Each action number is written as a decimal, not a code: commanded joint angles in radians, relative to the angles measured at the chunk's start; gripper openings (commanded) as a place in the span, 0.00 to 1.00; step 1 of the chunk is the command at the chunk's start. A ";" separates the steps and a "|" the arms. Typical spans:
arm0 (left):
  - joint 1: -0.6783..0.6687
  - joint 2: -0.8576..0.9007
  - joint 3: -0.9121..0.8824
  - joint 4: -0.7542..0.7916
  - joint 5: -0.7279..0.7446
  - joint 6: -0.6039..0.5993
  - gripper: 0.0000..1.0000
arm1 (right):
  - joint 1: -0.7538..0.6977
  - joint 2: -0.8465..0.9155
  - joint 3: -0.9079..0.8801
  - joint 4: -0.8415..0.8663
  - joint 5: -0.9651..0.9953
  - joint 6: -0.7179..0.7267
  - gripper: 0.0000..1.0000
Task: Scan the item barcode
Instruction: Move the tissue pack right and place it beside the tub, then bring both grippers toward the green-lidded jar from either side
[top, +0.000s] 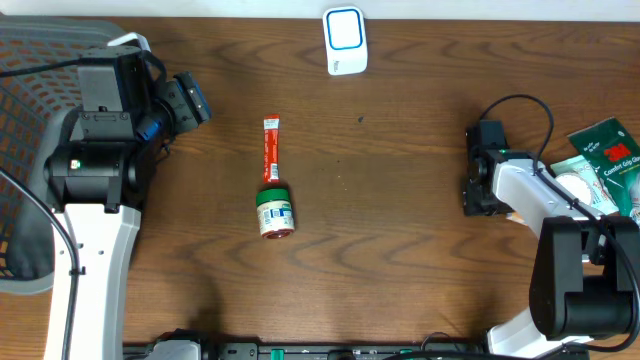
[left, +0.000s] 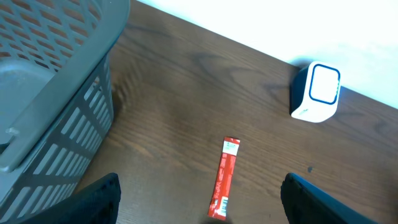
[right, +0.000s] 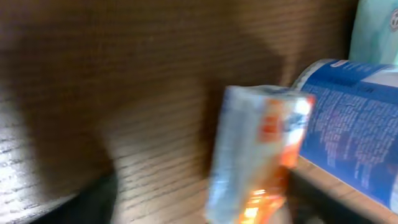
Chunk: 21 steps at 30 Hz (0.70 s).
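We see the right claw (right: 202, 202) hang over a blurred orange-and-white packet (right: 255, 162) on the tabletop's (top: 400, 250) right side, lengthwise right beneath it — its jaws are wide — scanner (top: 345, 40) well apart at the far edge, left claw (top: 198, 103) wide, empty.

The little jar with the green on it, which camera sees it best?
The overhead view: the jar shows whole, just below the red packet. The left wrist view stops at that packet, so no jar. The right wrist view shows only other, blurry packages.
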 joint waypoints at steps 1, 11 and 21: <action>0.004 0.001 0.005 0.000 0.002 0.013 0.82 | -0.018 -0.003 -0.003 0.007 0.012 -0.020 0.99; 0.004 0.001 0.005 0.000 0.002 0.013 0.82 | 0.019 -0.057 0.044 -0.047 0.015 -0.040 0.99; 0.004 0.001 0.005 0.000 0.002 0.013 0.82 | 0.077 -0.241 0.048 0.041 -0.692 -0.040 0.99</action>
